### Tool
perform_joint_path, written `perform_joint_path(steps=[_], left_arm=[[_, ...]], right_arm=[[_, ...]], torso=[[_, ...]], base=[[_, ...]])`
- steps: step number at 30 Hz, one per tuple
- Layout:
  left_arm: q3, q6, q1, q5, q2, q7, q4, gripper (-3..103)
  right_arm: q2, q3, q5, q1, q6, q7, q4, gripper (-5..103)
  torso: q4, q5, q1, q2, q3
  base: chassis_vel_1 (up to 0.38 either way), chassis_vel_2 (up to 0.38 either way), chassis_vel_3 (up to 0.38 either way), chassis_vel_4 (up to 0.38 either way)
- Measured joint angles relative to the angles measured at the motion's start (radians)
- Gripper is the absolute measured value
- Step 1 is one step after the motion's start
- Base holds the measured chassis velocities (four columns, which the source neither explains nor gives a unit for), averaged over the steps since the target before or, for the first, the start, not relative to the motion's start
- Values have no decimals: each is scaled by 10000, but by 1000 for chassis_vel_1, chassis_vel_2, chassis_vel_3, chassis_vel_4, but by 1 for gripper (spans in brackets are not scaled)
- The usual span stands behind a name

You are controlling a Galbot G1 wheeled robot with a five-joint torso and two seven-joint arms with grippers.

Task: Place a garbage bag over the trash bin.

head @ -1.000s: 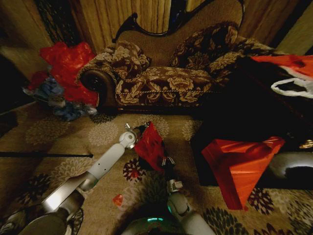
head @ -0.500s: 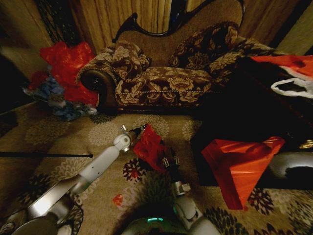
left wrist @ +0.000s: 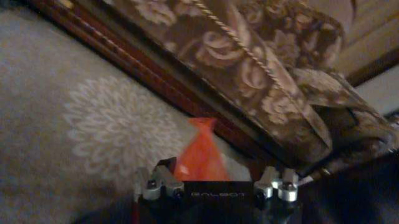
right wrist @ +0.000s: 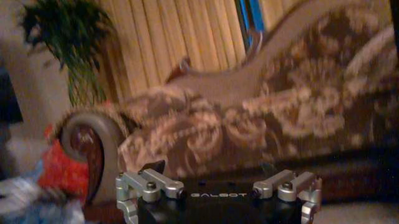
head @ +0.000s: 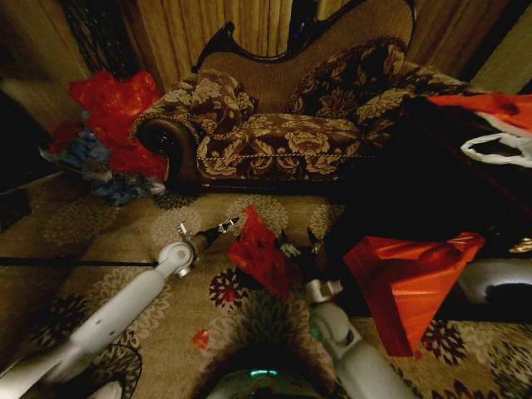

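Left gripper (head: 226, 224): letting go of a top corner of the garbage bag (head: 259, 253), fingers opening (a red tip pokes past them in the left wrist view). Right gripper (head: 298, 243): sitting against the bag's other side, fingers spread wide. Bag: released over the carpet (head: 125, 241) before the sofa (head: 283, 133), long axis running diagonally downward toward the robot.

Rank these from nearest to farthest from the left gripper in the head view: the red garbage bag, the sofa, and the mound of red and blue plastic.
1. The garbage bag: right at the left gripper, on the carpet toward the robot's right.
2. The sofa: beyond the gripper, along the back wall.
3. The mound of red and blue plastic: farthest, off the sofa's end on the robot's left.
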Motion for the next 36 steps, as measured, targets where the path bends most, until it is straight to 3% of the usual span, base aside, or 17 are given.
perform_joint_path(steps=[2, 3, 5, 7, 13, 15, 17, 19, 20, 22, 23, 25, 29, 36], left_arm=[[-353, 338, 222, -448, 639, -534, -1174, 89], [-353, 338, 222, -448, 639, -534, -1174, 89], [-349, 573, 107, -630, 846, -811, -1664, 98], [-164, 797, -172, -775, 714, -1033, -1803, 95], [590, 1260, -753, -696, 228, -1215, -1799, 89], [934, 1692, -915, -479, 87, -1225, -1749, 80], [1134, 2031, -987, -363, 18, -1227, -1746, 72], [1225, 2234, -1011, -288, -1, -1231, -1743, 72], [1332, 2455, -1033, -178, -20, -1229, -1724, 60], [1400, 2569, -1055, -103, -29, -1226, -1707, 60], [1587, 2734, -1115, 111, -94, -1195, -1635, 49], [1647, 2777, -1144, 186, -140, -1189, -1597, 49], [2110, 2928, -1427, 697, -525, -1133, -1189, 28], [2605, 2896, -1657, 1334, -919, -971, -650, 23]], right_arm=[[-251, 52, 1006, 322, -1200, -558, -342, 100], [-251, 52, 1006, 322, -1200, -558, -342, 100], [-358, -29, 1750, 556, -2111, -924, -616, 100], [-361, -149, 2093, 798, -2566, -1113, -952, 100], [-321, -293, 2314, 1354, -3027, -1382, -1563, 100], [-331, -361, 2775, 1701, -3468, -1593, -1810, 103], [-352, -462, 3151, 2004, -3741, -1756, -2028, 100], [-356, -512, 3336, 2131, -3857, -1793, -2102, 100], [-356, -555, 3618, 2289, -4069, -1847, -2150, 99], [-352, -568, 3764, 2363, -4212, -1878, -2168, 97], [-316, -632, 3964, 2514, -4433, -1927, -2223, 99], [-304, -662, 3989, 2568, -4478, -1948, -2252, 100], [-294, -983, 3979, 2906, -4851, -2239, -2476, 100], [-258, -1243, 3772, 3263, -5229, -2268, -2868, 100]], torso=[[2, 12, -1, 1, 0], [2, 12, -1, 1, 0], [5, 2, 0, 0, 0], [4, 7, 0, 0, 0], [-1, 3, 0, 0, 1], [0, 3, 0, 0, 2], [3, 3, 1, 0, 2], [3, 3, 1, 0, 2], [2, 4, 1, 0, 1], [2, 4, 1, 0, 1], [3, 4, 1, 0, 1], [3, 4, 1, 0, 1], [1, 4, 1, -1, 1], [2, 3, 1, -2, 2]], base=[[0, 0, 0, 0], [0, 0, 0, 0], [0, 0, 0, 0], [0, 0, 0, 0], [0, 0, 0, 0], [0, 0, 0, 0], [0, 0, 0, 0], [0, 0, 0, 0], [0, 0, 0, 0], [0, 0, 0, 0], [0, 0, 0, 0], [0, 0, 0, 0], [0, 0, 0, 0], [0, 0, 0, 0]])
